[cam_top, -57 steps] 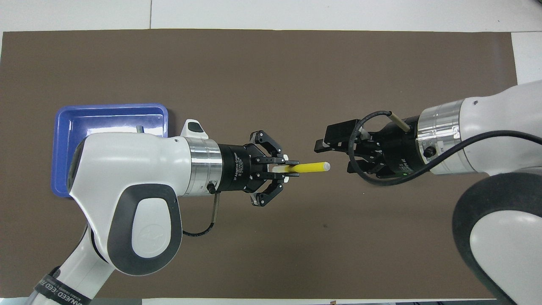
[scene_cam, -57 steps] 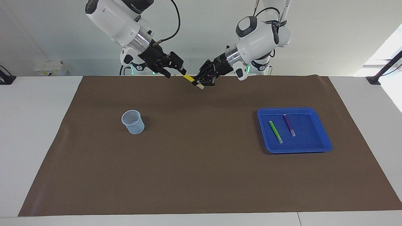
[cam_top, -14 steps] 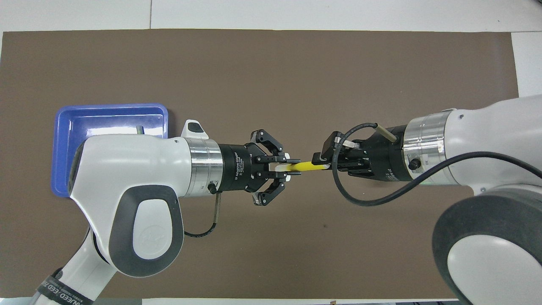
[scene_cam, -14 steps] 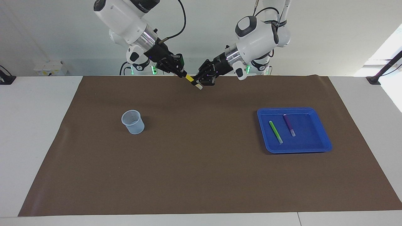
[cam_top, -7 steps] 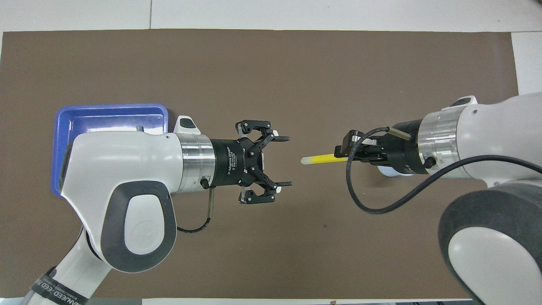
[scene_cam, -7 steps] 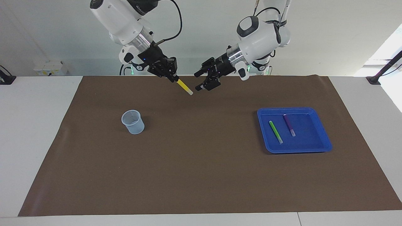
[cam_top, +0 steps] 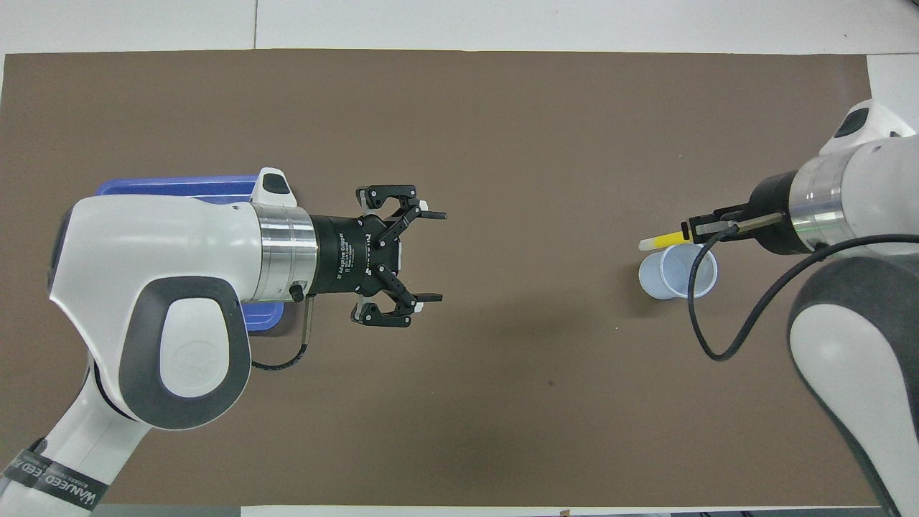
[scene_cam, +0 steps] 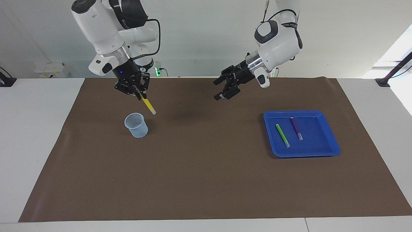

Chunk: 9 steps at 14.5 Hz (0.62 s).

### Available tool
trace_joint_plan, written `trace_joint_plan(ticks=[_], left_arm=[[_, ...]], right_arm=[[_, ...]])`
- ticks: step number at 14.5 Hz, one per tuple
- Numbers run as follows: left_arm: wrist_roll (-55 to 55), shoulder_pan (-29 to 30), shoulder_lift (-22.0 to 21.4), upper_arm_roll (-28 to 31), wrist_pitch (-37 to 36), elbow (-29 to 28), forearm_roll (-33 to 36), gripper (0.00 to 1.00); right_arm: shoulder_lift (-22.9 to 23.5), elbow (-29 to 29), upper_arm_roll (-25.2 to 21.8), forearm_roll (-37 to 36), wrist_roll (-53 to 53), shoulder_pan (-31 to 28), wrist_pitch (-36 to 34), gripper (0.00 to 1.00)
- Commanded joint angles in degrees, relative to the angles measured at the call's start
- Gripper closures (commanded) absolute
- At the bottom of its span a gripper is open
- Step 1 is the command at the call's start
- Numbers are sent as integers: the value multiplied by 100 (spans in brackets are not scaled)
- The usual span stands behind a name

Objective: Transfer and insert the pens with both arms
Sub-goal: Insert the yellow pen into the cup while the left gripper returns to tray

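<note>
My right gripper (scene_cam: 140,95) (cam_top: 693,231) is shut on the upper end of the yellow pen (scene_cam: 149,106) (cam_top: 665,240). The pen hangs tilted, pale tip down, in the air just beside the rim of the translucent cup (scene_cam: 136,125) (cam_top: 678,271). My left gripper (scene_cam: 216,91) (cam_top: 439,255) hangs open and empty above the mat's middle, toward the robots' edge. The green pen (scene_cam: 282,135) and the purple pen (scene_cam: 296,128) lie side by side in the blue tray (scene_cam: 325,145). In the overhead view the left arm hides both of them.
A brown mat (scene_cam: 206,180) covers most of the white table. The cup stands toward the right arm's end and the tray (cam_top: 179,188) toward the left arm's end, with bare mat between them.
The left gripper opened and let go of the yellow pen, then drew back toward the tray. The right gripper carried the pen from the middle over to the cup and tilted it tip down.
</note>
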Motion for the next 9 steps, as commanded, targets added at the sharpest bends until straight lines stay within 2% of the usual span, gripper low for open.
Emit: trace_joint_plan(ticks=[1, 5, 7, 9], left_arm=[[639, 392, -218, -3, -729, -182, 648, 0], [2561, 928, -288, 6, -1776, -137, 1492, 0], [3640, 1078, -297, 6, -2050, -120, 2299, 0], [4740, 1201, -297, 23, -2130, -155, 2776, 0]], right_arm=[[297, 180, 40, -477, -471, -169, -213, 100], [402, -155, 40, -592, -593, -406, -240, 100], [385, -357, 40, -715, -734, -468, -144, 100], [403, -558, 49, -715, -708, -459, 57, 100]])
